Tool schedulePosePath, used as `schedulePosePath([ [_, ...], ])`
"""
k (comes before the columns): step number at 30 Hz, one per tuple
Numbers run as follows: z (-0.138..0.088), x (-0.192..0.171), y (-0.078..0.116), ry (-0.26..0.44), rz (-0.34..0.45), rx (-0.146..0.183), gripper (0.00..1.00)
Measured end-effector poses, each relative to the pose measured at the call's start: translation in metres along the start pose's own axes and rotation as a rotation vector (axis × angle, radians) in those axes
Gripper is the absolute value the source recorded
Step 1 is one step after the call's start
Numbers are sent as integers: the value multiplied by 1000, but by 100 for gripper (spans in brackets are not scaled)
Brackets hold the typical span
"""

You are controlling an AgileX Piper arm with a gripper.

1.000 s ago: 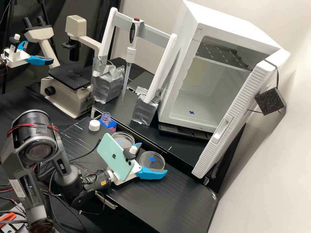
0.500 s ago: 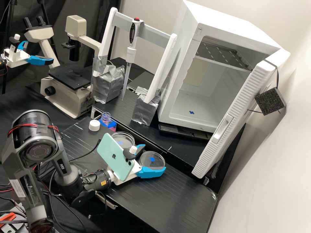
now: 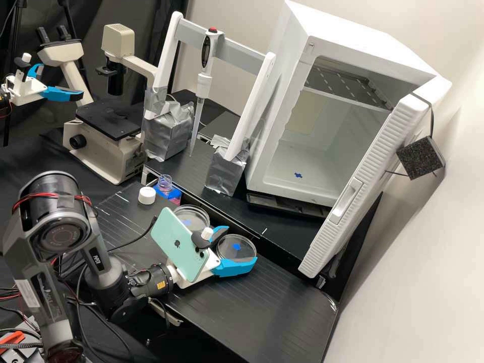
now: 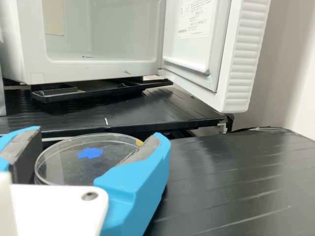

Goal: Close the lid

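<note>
Between the fingers of the gripper (image 3: 241, 244), the clear dish (image 4: 69, 164), presumably the lid, is clasped by its rim. Leftward and nearer the arm's base, the second dish (image 3: 194, 218) is judged its destination.

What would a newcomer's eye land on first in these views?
Probably the big white cabinet at the back right of the high view, its ribbed door standing open. Next, the mint-green phone mounted on the arm, behind the end effector at a clear round dish.
</note>
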Motion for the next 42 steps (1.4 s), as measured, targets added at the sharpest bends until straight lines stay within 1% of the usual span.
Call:
schedulePosePath([
  [7,0,0,2,1,6,-3,0],
  [9,1,-1,3,-2,6,2,0],
  [12,2,-6,11,-30,21,31,0],
  [15,0,-12,23,-29,85,69,0],
  [17,-4,-16,31,-9,129,92,0],
  [18,-8,-19,35,16,151,102,0],
  [20,-12,-23,39,48,168,122,0],
  [22,-19,-26,41,93,164,130,0],
  [24,-25,-28,41,134,150,123,0],
  [25,-29,-29,39,159,136,124,0],
  [26,-32,-29,38,181,120,117,0],
  [28,-40,-30,33,230,76,104,0],
  [31,-53,-31,21,321,-20,86,0],
  [33,-59,-32,14,365,-70,68,0],
  [37,-66,-32,3,420,-138,32,0],
  [42,-67,-29,-9,441,-210,-13,0],
])
